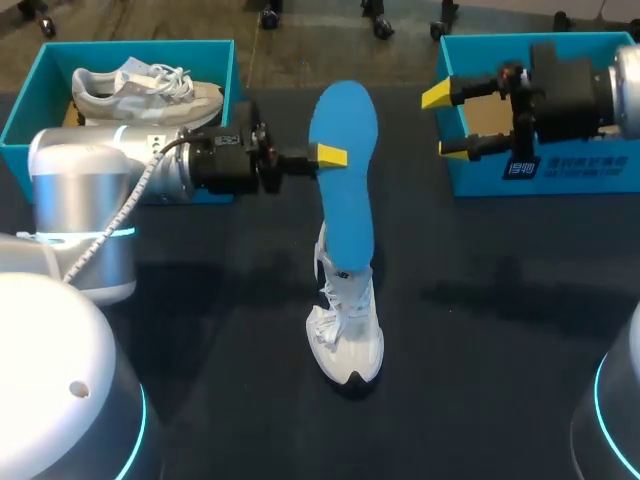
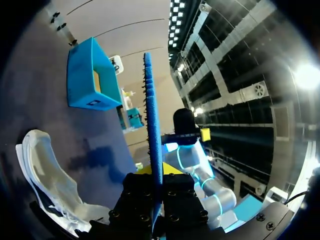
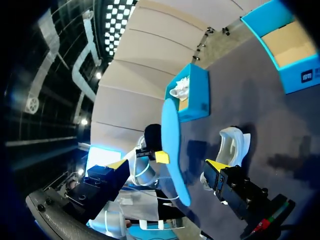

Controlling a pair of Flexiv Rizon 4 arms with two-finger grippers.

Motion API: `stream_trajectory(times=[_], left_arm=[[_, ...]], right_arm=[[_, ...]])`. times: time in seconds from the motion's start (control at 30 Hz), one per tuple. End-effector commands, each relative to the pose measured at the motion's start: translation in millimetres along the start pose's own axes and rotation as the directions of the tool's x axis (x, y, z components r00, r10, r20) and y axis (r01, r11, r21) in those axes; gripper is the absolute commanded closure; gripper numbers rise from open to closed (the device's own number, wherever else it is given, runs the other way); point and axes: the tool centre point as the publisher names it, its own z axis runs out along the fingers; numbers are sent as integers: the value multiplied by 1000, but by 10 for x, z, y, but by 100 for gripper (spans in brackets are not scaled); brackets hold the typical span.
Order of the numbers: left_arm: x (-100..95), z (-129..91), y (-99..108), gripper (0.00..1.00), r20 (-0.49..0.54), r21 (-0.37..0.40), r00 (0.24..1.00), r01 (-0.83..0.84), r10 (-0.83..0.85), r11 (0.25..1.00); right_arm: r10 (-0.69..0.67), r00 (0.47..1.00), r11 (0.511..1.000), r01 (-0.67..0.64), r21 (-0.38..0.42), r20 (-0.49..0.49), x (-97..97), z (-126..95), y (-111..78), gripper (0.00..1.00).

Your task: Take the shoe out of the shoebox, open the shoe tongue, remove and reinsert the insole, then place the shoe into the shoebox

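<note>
Blue insole [image 1: 346,205], pinched in left claw [image 1: 334,155], lengthwise away from robot

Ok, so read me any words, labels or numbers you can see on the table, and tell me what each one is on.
On the front wall of the empty shoebox, a logo: "得物"; the print beside it is too small and blurred to read in any view.
On the insole, the shoe on the table and the other shoebox: no readable print shows.
</note>
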Motion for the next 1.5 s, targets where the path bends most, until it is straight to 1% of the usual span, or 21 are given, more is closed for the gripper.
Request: stream_trajectory(times=[0.03,0.3,0.5,0.67,0.73,0.8,0.83,0.93,1.07,1.13,1.3,1.5], left_arm=[[-115,88,-67,100,-14,-12,1000,9,-9,1000],[-226,155,-141,100,-19,-27,993,116,-116,993],[-294,199,-182,100,-22,-47,983,184,-185,982],[-284,227,-169,100,-22,-75,980,197,-199,978],[-263,234,-158,100,-24,-83,979,200,-203,976],[-257,240,-150,100,-24,-91,976,212,-215,973],[-254,248,-142,100,-23,-95,974,221,-224,971],[-243,251,-131,100,-20,-100,967,250,-253,963],[-257,278,-162,100,-11,-95,962,272,-274,958],[-257,299,-189,100,-7,-92,954,296,-298,951],[-247,327,-255,100,-5,-78,942,333,-334,940],[-240,326,-267,100,8,-65,942,335,-335,940]], right_arm=[[16,992,1000,-16,-2,129,141,-29,-72,0],[57,953,998,-66,18,297,342,-5,-80,0],[87,902,994,-106,21,423,430,26,-74,0],[91,842,991,-131,37,532,491,66,-55,0],[94,824,990,-139,39,559,491,79,-48,0],[78,819,991,-124,44,568,492,89,-38,0],[68,800,991,-123,51,596,504,100,-23,0],[43,769,991,-112,68,637,529,115,10,0],[18,728,989,-112,93,685,563,133,48,0],[1,697,987,-114,109,717,587,154,60,0],[-21,635,984,-124,129,772,595,188,57,0],[-47,552,977,-146,152,832,568,258,69,0]])
